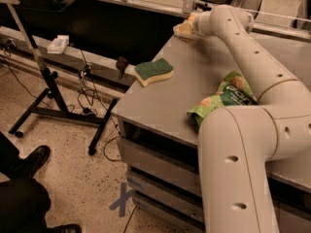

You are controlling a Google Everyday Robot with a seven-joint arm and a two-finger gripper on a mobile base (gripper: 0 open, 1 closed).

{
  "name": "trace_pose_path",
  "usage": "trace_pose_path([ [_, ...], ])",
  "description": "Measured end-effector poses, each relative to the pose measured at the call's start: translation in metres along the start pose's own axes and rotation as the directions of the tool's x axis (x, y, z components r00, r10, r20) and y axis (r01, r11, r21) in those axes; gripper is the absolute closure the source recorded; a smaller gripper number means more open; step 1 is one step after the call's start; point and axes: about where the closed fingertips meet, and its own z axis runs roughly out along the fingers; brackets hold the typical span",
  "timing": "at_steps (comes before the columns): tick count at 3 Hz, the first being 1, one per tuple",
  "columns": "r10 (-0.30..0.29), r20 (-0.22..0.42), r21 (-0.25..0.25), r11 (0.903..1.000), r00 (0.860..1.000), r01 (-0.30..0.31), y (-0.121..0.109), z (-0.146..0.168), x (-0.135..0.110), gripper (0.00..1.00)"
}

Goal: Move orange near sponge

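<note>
Stretched across the grey bench (160,106), a pale, thick-jointed robot arm (257,67), with its pincer (184,29) low over the bench's far edge. Whether released or clenched: cannot tell, the tip showing only as a cream-yellow lump from this angle. Orange not clearly made out, possibly that yellowish mass at the pincer's tip, though impossible to say.

Sponge (154,71) flat on the bench, closer to the camera than the pincer, to its left and well apart from it. Dark green scouring face up, pale yellow foam visible along the wavy side, close to the bench's left rim.

Bright green snack bag (228,93) closer to the camera again and to the pincer's right, crumpled, lying behind the arm's lower link and partly hidden by it.

Off the bench, down and to the left of the pincer: a black metal stand (48,81) with splayed feet on speckled floor, and loose cables (87,84) trailing beside it. Small white box (58,43) on a low ledge far to the pincer's left. Small dark object (121,63) just past the bench's left rim, beside the sponge.

Blue tape cross (124,198) on the floor before the bench's drawer fronts. Dark shoe (31,160) at the lower left corner, farthest of all from the pincer.
</note>
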Motion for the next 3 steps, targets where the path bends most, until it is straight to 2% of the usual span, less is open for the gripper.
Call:
trace_pose_path([
  [2,0.003,0.039,-0.001,1.0000,0.999,-0.003,0.006,0.007,-0.008,0.64],
  [3,0.011,0.044,-0.019,0.9998,0.999,-0.010,0.004,-0.004,-0.011,0.87],
])
